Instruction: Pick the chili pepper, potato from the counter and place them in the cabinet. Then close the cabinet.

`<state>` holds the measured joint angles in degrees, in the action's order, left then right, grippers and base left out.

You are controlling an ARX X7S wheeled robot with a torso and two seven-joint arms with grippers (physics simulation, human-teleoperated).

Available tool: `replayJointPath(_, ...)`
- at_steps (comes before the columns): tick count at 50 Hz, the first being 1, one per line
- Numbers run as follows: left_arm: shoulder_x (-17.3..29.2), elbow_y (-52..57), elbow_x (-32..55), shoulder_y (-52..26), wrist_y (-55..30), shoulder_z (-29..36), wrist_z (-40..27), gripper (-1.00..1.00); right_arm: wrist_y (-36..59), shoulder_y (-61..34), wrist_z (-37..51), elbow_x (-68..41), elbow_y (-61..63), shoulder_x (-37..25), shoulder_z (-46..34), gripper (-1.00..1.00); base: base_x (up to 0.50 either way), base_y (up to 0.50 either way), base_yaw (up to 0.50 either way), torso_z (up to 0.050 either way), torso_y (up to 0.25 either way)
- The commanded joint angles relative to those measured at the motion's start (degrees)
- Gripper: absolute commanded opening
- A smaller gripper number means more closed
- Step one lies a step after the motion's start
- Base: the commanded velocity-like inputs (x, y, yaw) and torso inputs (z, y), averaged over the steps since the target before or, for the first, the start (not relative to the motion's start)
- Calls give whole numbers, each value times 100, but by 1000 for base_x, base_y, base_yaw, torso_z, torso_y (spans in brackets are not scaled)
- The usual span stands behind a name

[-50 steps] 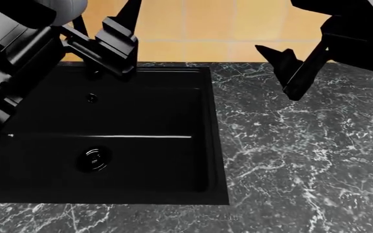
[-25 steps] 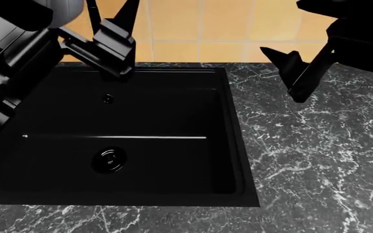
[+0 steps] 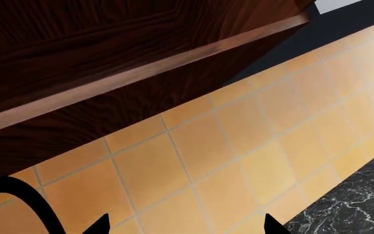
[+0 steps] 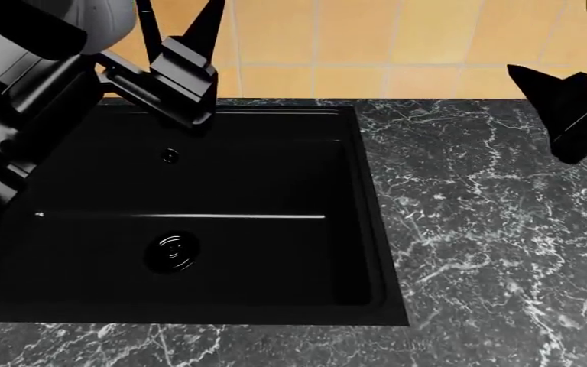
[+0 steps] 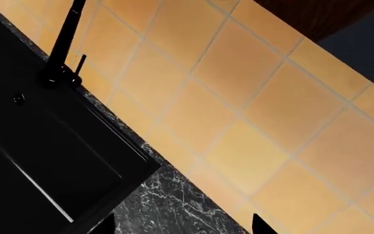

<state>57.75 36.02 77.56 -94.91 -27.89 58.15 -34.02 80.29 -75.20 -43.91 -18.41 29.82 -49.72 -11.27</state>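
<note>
Neither the chili pepper nor the potato shows in any view. The black-grey marble counter [image 4: 477, 229] lies right of the sink and also shows in the right wrist view [image 5: 174, 204]. The dark wood underside of the cabinet [image 3: 76, 48] hangs above the tiled wall; I cannot tell how its door stands. My left gripper [image 4: 179, 19] is raised over the sink's back edge, open and empty [image 3: 185, 226]. My right gripper [image 4: 549, 84] hovers over the counter's back right, open and empty [image 5: 183, 225].
A matte black sink basin [image 4: 192, 214] with a drain [image 4: 173, 251] fills the left of the head view. A black faucet [image 5: 64, 44] stands at its back edge. Orange tiles [image 4: 375, 38] cover the wall behind the counter.
My right gripper has swung to the right, away from the sink. The head view shifted, so the sink sits further right in it than in the earliest picture. The left arm has held still.
</note>
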Motion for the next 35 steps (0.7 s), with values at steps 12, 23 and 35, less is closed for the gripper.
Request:
replayJointPath(12, 10, 28, 56, -23, -41, -50, -54, 100, 963, -1024, 414, -488, -308, -126, 1206, 100, 0, 0, 0, 0, 0)
replayJointPath(23, 7, 28, 49, 0, -42, -61, -69, 100, 951, -1613, 2013, -1960, -1025, -259, 1443, 100, 0, 0, 0, 0, 0)
replayJointPath(35, 18, 46, 80, -19, -81, -80, -87, 100, 838, -1953, 2980, -2606, -1610, -43, 1885, 100, 0, 0, 0, 0, 0)
